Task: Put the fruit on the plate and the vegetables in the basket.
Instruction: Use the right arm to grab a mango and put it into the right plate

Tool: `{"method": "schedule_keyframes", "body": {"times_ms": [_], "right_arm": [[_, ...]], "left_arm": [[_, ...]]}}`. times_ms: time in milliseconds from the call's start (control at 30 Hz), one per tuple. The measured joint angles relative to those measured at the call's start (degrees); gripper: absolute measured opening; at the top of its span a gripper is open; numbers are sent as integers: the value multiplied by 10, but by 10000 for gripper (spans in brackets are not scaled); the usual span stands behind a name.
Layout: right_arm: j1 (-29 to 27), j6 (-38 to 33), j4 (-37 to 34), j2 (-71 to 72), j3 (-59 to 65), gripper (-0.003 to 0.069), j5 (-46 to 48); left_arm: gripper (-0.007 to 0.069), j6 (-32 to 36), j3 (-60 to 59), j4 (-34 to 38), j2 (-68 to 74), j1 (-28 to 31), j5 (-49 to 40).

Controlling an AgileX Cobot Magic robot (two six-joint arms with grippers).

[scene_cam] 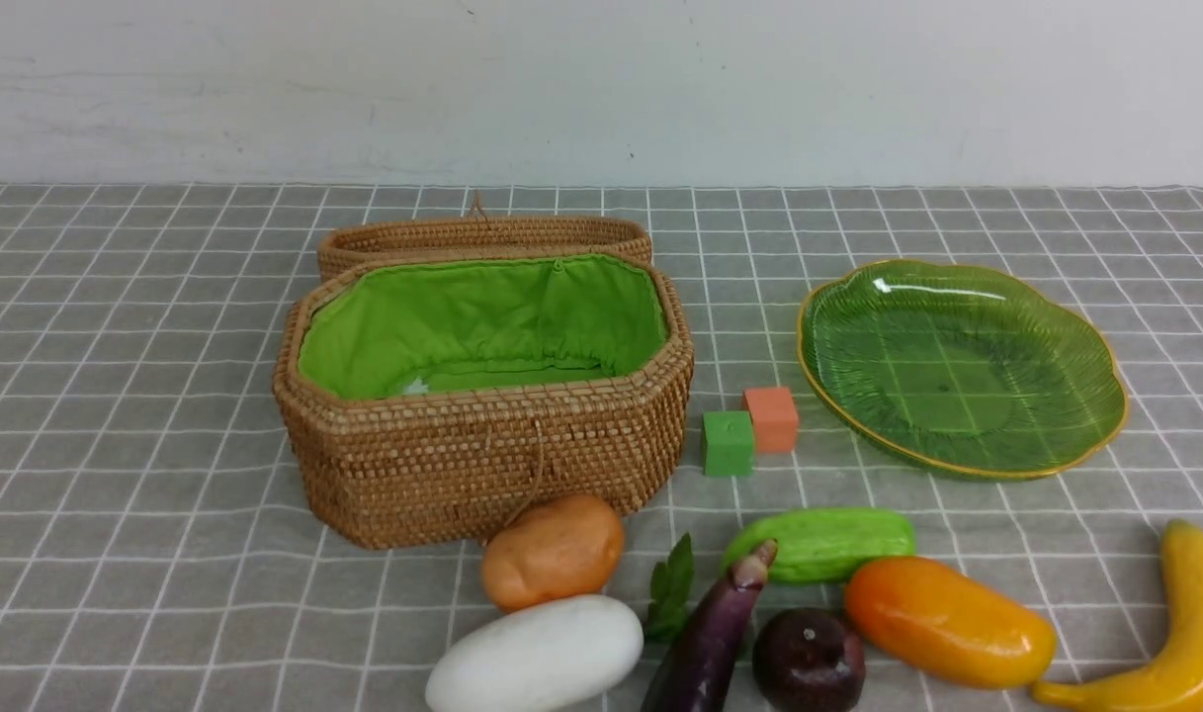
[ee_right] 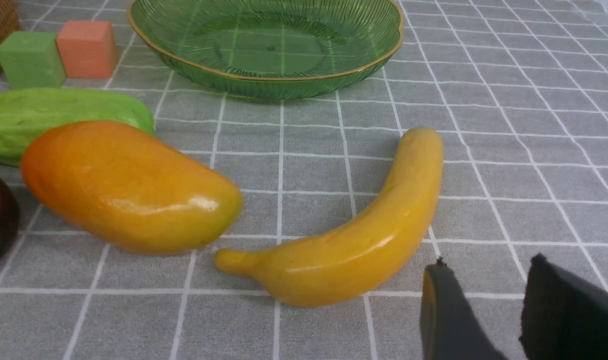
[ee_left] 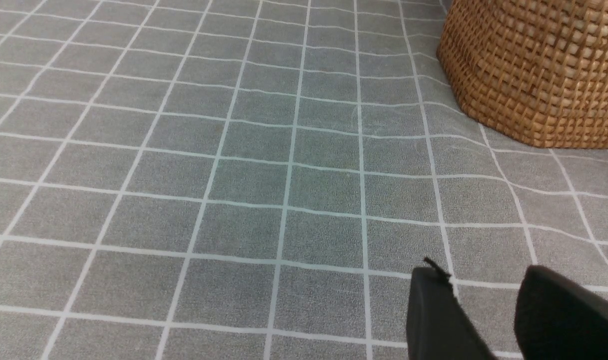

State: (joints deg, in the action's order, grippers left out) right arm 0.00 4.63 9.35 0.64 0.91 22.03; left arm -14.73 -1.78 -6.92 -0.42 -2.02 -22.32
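The wicker basket (scene_cam: pixel 482 396) stands open with nothing in its green lining, and the green plate (scene_cam: pixel 960 364) sits bare to its right. In front lie the potato (scene_cam: pixel 552 551), white gourd (scene_cam: pixel 535 657), leaf sprig (scene_cam: pixel 671 588), eggplant (scene_cam: pixel 710 643), cucumber (scene_cam: pixel 823 543), dark purple fruit (scene_cam: pixel 809 660), mango (scene_cam: pixel 947 620) and banana (scene_cam: pixel 1179 633). My left gripper (ee_left: pixel 483 280) is open over bare cloth, near the basket's wall (ee_left: pixel 538 70). My right gripper (ee_right: pixel 486 272) is open beside the banana (ee_right: pixel 358 240), with the mango (ee_right: pixel 129 187) and plate (ee_right: pixel 266 42) beyond.
A green cube (scene_cam: pixel 728 443) and an orange cube (scene_cam: pixel 771 418) stand between basket and plate. The basket's lid (scene_cam: pixel 482 237) lies open behind it. A grey checked cloth (scene_cam: pixel 146 445) covers the table, with a white wall behind.
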Motion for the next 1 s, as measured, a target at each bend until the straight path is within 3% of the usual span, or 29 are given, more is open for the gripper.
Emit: {"method": "schedule_keyframes", "body": {"times_ms": [133,300,333,467,533,633,700,733,867,1000], "right_arm": [[0,7,6,0,6,241,-47],[0,54,1,0,7,241,-220],[0,65,1,0,7,241,-293],[0,96,-1,0,6,241,-411],[0,122,-12,0,-2,241,-423],[0,188,-34,-3,-62,241,-388],[0,222,-40,-32,-160,241,-313],[0,222,-40,-35,-160,241,-313],[0,230,-4,-151,-347,241,-132],[0,217,65,-270,-427,241,14]], "left_arm": [[239,0,0,0,0,0,0],[239,0,0,0,0,0,0],[239,0,0,0,0,0,0],[239,0,0,0,0,0,0],[239,0,0,0,0,0,0],[238,0,0,0,0,0,0],[238,0,0,0,0,0,0],[238,0,0,0,0,0,0],[238,0,0,0,0,0,0],[238,0,0,0,0,0,0]]}}
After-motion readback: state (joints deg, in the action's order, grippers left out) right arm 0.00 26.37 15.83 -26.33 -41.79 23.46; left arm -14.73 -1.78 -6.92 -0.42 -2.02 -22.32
